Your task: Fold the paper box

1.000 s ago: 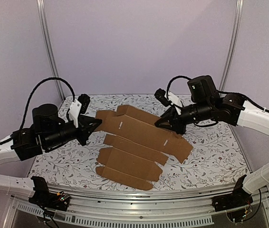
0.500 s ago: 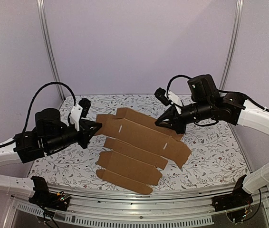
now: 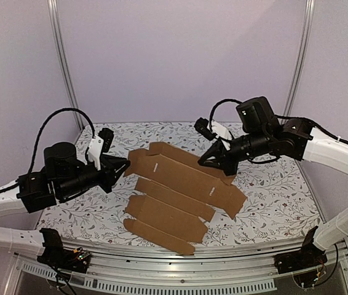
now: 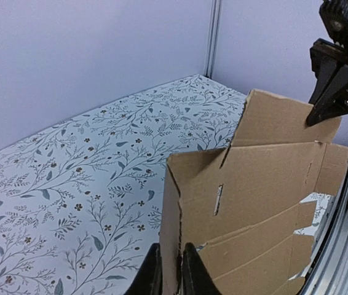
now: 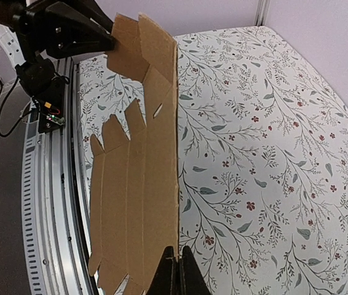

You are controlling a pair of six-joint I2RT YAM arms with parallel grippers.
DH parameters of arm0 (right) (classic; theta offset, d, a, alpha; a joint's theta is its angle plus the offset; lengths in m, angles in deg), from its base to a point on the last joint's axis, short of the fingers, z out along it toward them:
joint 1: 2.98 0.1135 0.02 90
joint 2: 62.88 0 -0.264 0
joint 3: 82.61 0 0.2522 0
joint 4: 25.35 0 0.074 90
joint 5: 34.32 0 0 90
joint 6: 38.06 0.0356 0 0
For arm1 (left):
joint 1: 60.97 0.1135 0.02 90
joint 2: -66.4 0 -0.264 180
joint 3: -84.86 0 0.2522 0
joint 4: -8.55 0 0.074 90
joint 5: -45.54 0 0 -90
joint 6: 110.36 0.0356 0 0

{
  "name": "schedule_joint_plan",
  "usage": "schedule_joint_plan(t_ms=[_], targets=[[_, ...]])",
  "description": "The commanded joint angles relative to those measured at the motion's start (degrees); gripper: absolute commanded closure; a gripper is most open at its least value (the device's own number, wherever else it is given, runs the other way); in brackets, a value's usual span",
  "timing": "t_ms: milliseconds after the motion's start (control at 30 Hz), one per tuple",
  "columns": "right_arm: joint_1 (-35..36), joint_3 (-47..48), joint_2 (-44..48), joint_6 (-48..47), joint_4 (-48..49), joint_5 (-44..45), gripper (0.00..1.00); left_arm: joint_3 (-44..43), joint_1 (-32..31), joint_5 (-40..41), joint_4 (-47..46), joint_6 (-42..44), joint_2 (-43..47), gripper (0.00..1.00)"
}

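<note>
The paper box (image 3: 174, 190) is an unfolded brown cardboard sheet with flaps and slots, held above the table between both arms. My left gripper (image 3: 125, 163) is slightly open around the sheet's left end flap; in the left wrist view the fingers (image 4: 151, 275) straddle the flap's edge (image 4: 173, 233). My right gripper (image 3: 203, 161) is shut on the sheet's far long edge; in the right wrist view the fingertips (image 5: 169, 276) clamp the cardboard (image 5: 143, 184) edge-on. The near part of the sheet hangs down toward the table front.
The table (image 3: 272, 196) has a white floral cover. A metal rail (image 3: 180, 270) runs along the front edge. Lilac walls and two upright poles (image 3: 63, 61) close the back and sides.
The left gripper has begun to open and the right one has shut, both nearly in place. The sheet has stayed in about the same place.
</note>
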Motion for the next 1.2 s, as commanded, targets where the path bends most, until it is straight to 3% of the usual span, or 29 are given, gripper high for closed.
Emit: schedule_joint_plan(t_ms=[0, 233, 400, 567, 733, 1167], targets=[[0.3, 1.9, -1.1, -3.2, -4.1, 6.5, 1.00, 0.8, 0.9, 2.9, -0.4, -2.1, 1.3, 0.80], [0.5, 4.1, -5.1, -9.4, -5.0, 12.8, 1.00, 3.0, 1.0, 7.9, 0.6, -4.5, 3.5, 0.51], [0.5, 3.8, -7.8, -17.2, -3.3, 13.7, 1.00, 2.9, 1.0, 10.5, 2.9, -5.0, 4.4, 0.41], [0.6, 3.9, -10.2, -22.6, -1.0, 15.6, 1.00, 3.6, 1.0, 12.3, 5.2, -7.0, 3.6, 0.39], [1.3, 3.2, -13.0, -23.2, 2.5, 18.8, 1.00, 5.3, 1.0, 7.6, 2.2, -10.4, 2.1, 0.38], [5.9, -8.3, -15.0, -27.2, 15.7, 25.8, 1.00, 1.4, 1.1, 5.0, 0.0, -11.8, -7.1, 0.39]])
